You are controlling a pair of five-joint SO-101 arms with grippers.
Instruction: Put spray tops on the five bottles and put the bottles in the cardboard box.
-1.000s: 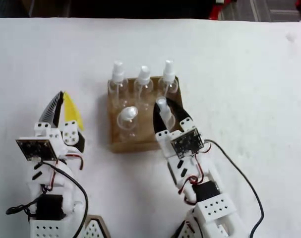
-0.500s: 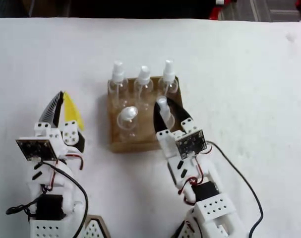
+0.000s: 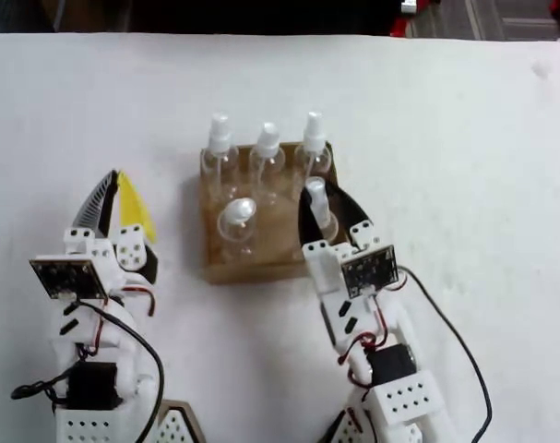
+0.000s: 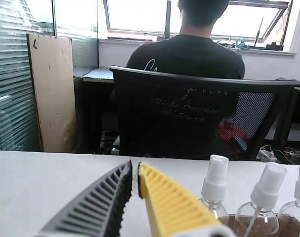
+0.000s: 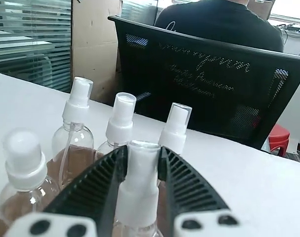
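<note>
High cam: fixed, overhead, looks down on table (image 3: 464, 111), both arms at near edge, mid-range. Left wrist cam: low, just behind left gripper (image 4: 135, 169), faces across table twd a chair (image 4: 189, 113). Right wrist cam: same heading, nearest bottle (image 5: 137, 190) right at lens. All 3 share the bottles (image 3: 266, 164) in cardboard box (image 3: 220, 268).

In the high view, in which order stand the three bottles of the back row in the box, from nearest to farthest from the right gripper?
1. Back-right bottle, just beyond the right gripper, which holds the fifth bottle.
2. Back-middle bottle, at the row's centre.
3. Back-left bottle, at the row's other end.
</note>
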